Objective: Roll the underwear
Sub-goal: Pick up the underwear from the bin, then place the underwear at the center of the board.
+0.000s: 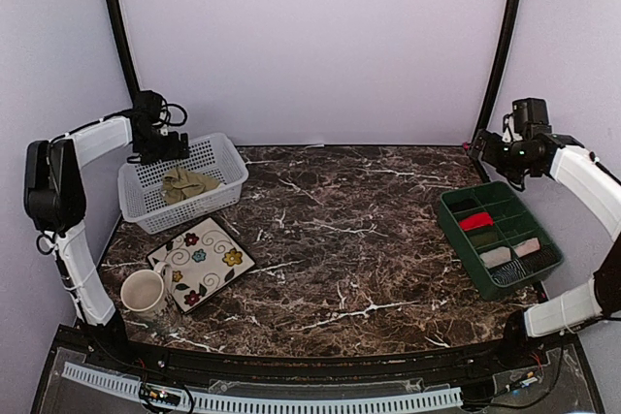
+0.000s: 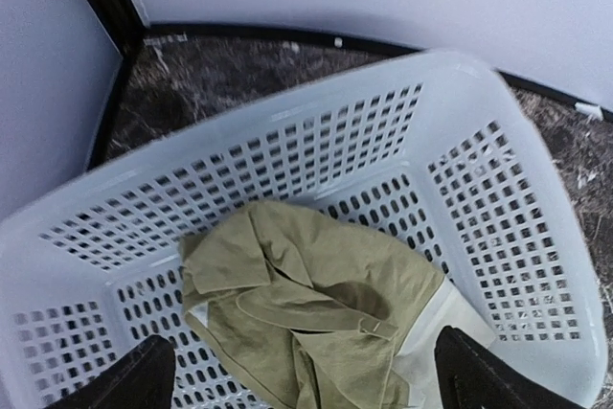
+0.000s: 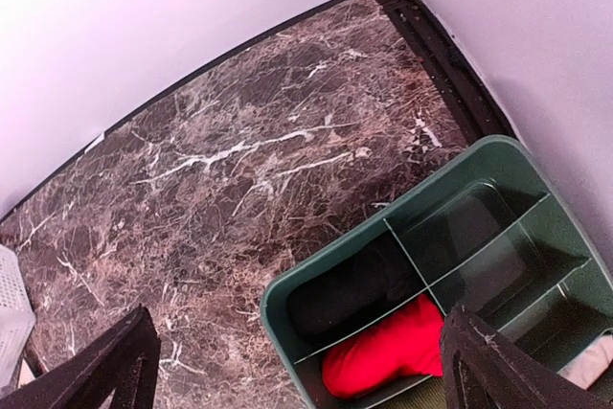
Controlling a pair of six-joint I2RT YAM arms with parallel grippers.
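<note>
**Both claws open, olive underwear in basket**

Left claw – fingers spread wide, nothing between them. It hangs above the white basket, pointed down into it. It does not touch the cloth.

Right claw – also spread wide and holding nothing, raised over the far right of the desk, above the far end of the green tray.

Olive underwear – lies crumpled and unrolled on the basket floor, directly below the left claw. A pale patch shows under its right edge; what it is cannot be told.

Basket sits at the far left of the desk. Just in front of it: a square flowered plate, with a cream mug at its near left corner.

Green tray stands at the right edge, divided into compartments. A red roll fills one, beside a black one. Nearer compartments hold a pale pink roll next to a grey-white roll.
</note>
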